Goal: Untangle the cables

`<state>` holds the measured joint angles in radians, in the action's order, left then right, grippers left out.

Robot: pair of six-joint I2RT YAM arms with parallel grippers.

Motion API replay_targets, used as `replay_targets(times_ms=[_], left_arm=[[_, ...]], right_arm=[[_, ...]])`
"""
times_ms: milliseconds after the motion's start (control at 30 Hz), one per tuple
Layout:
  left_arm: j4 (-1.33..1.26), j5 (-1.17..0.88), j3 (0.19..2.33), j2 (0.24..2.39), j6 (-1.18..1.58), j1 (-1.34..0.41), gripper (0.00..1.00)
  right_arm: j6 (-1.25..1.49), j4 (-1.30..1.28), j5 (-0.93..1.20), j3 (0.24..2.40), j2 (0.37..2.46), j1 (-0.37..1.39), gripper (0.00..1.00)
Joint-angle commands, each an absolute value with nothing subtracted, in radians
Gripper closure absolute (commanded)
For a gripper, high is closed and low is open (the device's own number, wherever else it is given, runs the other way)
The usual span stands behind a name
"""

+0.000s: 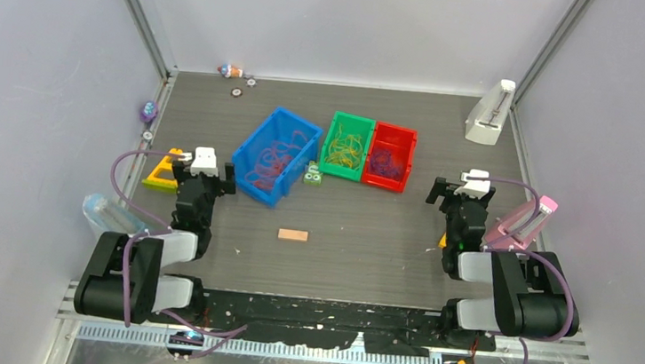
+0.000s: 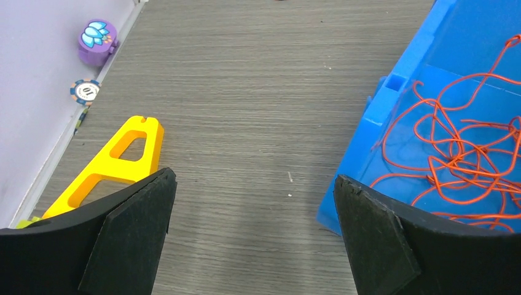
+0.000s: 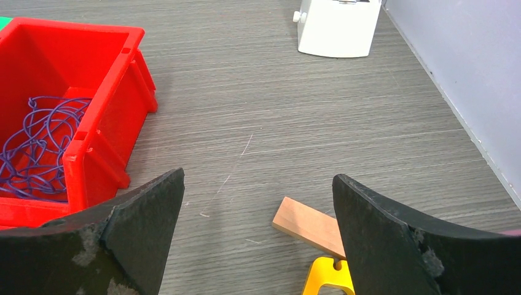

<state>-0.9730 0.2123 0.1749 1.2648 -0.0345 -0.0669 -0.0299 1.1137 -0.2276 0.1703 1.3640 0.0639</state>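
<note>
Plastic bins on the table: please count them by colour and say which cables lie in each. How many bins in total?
Blue plastic bin, with thin orange-red cables: 1
Green plastic bin, with thin yellow cables: 1
Red plastic bin, with thin purple cables: 1
Total: 3 bins

The left claw (image 2: 255,184) and the right claw (image 3: 258,181), both empty, jaws wide apart, level and forward-facing.
</note>
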Motion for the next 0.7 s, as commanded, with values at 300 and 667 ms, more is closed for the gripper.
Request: replay_targets(times_ms=[300, 667], left_arm=[[-1.007, 0.181, 0.204, 1.257, -0.044, -0.059, 0.00], [-1.004, 0.180, 0.205, 1.256, -0.045, -0.059, 0.00]], right_arm=[[-0.050, 1.142, -0.224, 0.202, 1.366, 0.062, 0.05], [-0.050, 1.142, -0.221, 0.202, 1.367, 0.063, 0.05]])
